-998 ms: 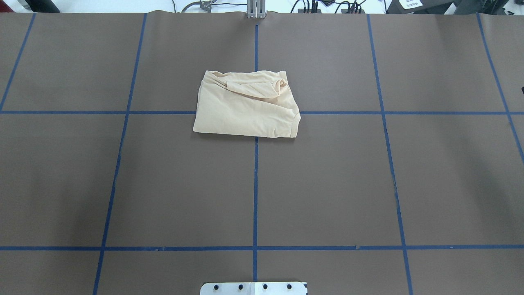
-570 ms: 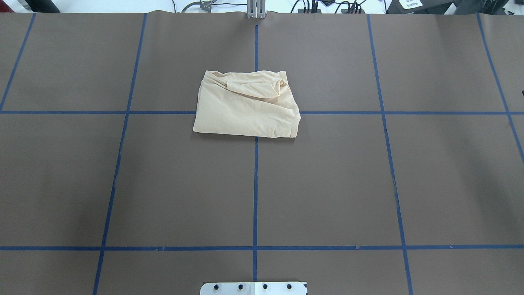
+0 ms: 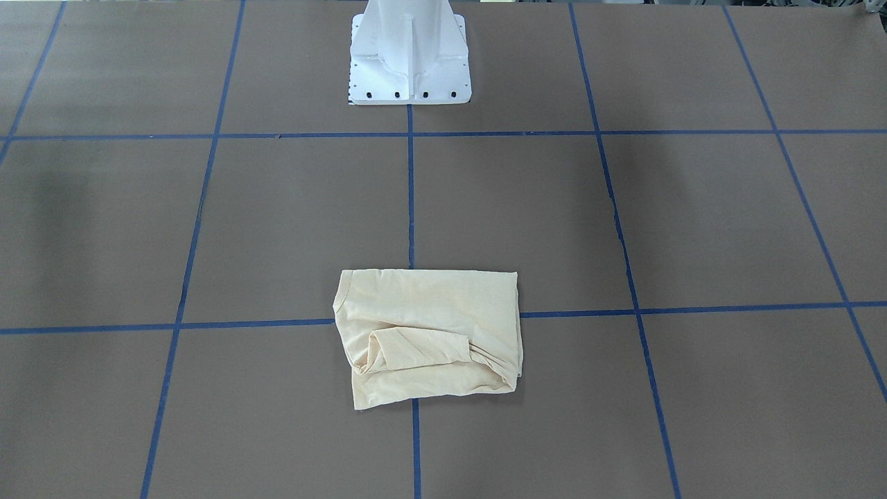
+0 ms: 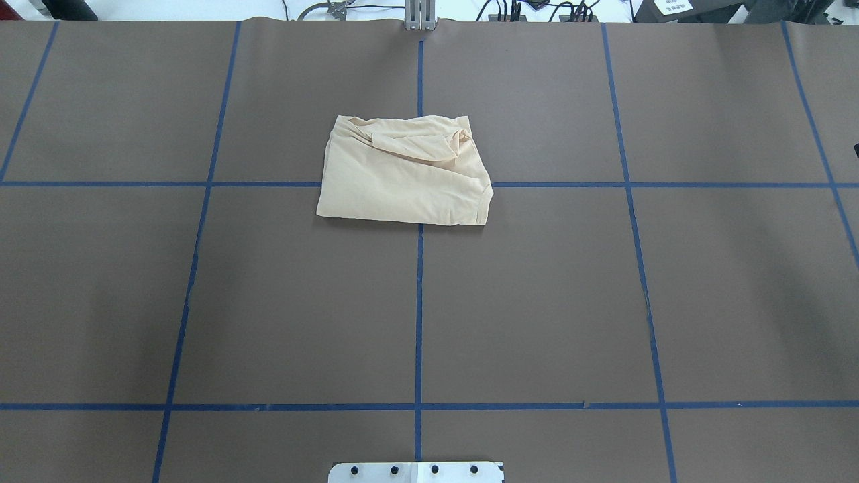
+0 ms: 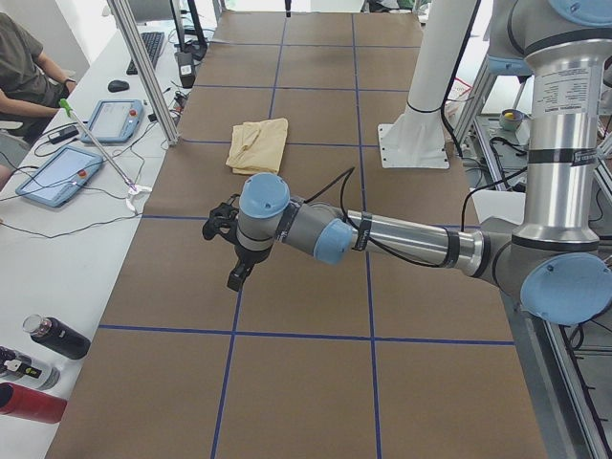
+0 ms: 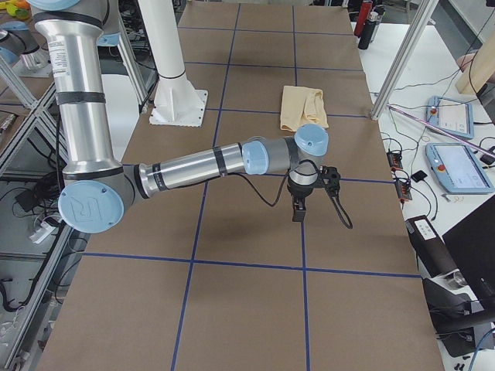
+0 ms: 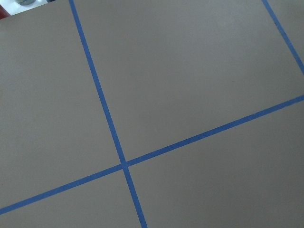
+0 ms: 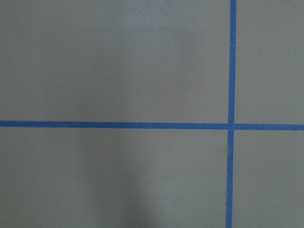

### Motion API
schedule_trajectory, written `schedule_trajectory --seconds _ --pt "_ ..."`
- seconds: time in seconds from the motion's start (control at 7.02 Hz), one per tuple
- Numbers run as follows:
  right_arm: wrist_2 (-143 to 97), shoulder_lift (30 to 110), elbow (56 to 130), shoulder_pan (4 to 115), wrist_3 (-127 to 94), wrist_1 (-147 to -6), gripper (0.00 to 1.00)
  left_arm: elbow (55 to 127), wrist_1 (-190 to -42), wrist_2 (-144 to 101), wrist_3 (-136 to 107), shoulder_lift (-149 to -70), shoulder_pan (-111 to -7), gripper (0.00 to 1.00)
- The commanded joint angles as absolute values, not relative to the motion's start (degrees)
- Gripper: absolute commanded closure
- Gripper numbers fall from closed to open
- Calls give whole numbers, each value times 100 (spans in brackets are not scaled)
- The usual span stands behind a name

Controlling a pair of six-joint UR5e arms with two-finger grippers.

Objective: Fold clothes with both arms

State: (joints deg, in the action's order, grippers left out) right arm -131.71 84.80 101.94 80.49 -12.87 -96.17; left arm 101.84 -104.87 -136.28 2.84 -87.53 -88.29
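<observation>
The clothes (image 4: 402,171) are one pale cream-yellow shirt, folded into a compact rectangle and lying flat at the far middle of the table, with a sleeve bunched along its far edge. It also shows in the front view as the shirt (image 3: 429,333), and small in the side views (image 5: 258,145) (image 6: 303,108). Neither arm touches it. The left gripper (image 5: 234,277) hangs over bare table out at the robot's left end, fingers pointing down. The right gripper (image 6: 298,214) hangs likewise at the right end. I cannot tell whether either is open or shut. The right wrist view shows only table cover; the left also shows a corner of the bench.
Brown table cover (image 4: 537,302) with a blue tape grid. The white pedestal base (image 3: 409,55) stands at the robot's edge. A bench along the far edge holds teach pendants (image 5: 57,172) (image 6: 456,166) and bottles (image 5: 53,337). A person (image 5: 24,67) sits by that bench.
</observation>
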Motion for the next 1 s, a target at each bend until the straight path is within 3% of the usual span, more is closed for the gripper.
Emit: schedule_trajectory --seconds 0.0,0.86 --pt "-13139 8683 10599 8042 -1257 -9615 0 10256 -10485 -13588 290 -8613 -8815 0" --pt "-13219 8701 10687 7980 -1266 -9624 0 10213 -10503 -13649 308 -8622 -8807 0"
